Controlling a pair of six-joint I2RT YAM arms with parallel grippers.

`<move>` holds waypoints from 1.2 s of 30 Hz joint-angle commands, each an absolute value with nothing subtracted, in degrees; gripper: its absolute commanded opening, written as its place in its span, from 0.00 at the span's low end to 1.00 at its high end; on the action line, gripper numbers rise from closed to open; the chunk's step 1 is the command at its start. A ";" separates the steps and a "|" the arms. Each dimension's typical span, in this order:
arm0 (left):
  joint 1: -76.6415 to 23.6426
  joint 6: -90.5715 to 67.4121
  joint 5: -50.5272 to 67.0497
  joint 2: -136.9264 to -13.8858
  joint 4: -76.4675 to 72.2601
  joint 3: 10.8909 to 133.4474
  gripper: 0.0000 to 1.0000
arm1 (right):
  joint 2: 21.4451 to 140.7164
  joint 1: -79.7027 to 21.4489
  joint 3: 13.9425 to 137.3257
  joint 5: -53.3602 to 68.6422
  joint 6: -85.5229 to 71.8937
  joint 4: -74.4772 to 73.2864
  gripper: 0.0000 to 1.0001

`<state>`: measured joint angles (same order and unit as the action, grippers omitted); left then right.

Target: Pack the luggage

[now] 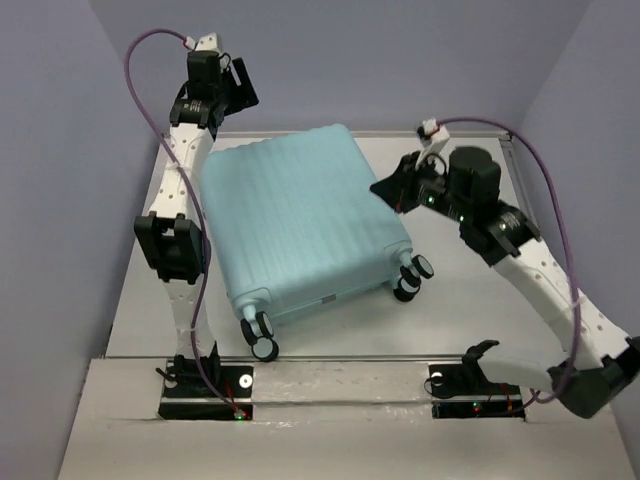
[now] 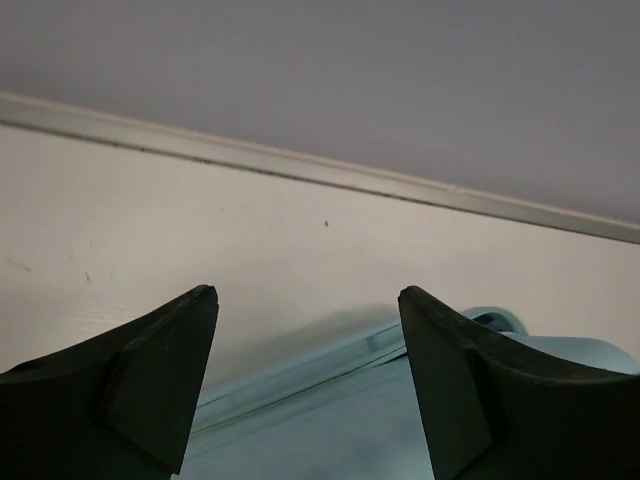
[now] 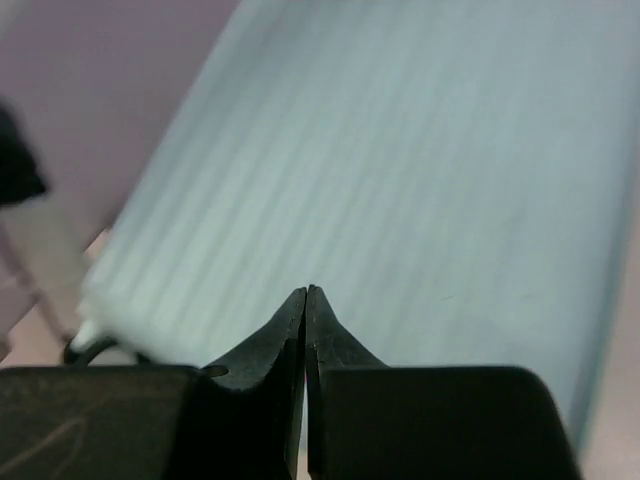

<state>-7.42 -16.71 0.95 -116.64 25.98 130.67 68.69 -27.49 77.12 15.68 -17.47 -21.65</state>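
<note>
Luggage [image 1: 300, 225], shut on worktop [image 1: 470, 310]: stiff, slick, probably heavy, grip likeliest at rim; left fingers [image 2: 160, 380] apart, right fingers [image 3: 260, 350] together.

Soft, even overhead light throughout, with faint shadows under the luggage [image 1: 300, 225]. The right wrist view is blurred, perhaps by closeness, but dark fingers [image 2: 150, 385] look sharp-edged.

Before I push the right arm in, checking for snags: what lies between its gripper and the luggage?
Nothing: the right wrist view shows the shut right gripper facing the ribbed shell of the luggage with no object between.
</note>
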 commanded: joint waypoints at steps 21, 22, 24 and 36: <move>0.71 -17.22 16.02 -121.93 16.38 99.76 0.82 | 67.57 -47.33 55.10 -8.73 -21.20 -17.87 0.07; 0.62 -17.49 15.30 -119.56 14.87 94.80 0.81 | 68.98 -45.55 55.72 -7.31 -20.31 -16.54 0.07; 0.53 -19.33 14.94 -110.95 11.00 79.73 0.80 | 74.14 -42.73 58.00 -4.24 -19.17 -13.38 0.07; -12.38 -33.12 19.95 -51.90 7.81 30.97 0.79 | 134.08 -34.28 143.61 25.68 -20.81 -34.03 0.57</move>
<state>6.28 -26.57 -6.24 -68.97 -2.85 40.66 111.87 -24.91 106.91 0.86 -14.11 -44.10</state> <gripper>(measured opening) 0.773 0.177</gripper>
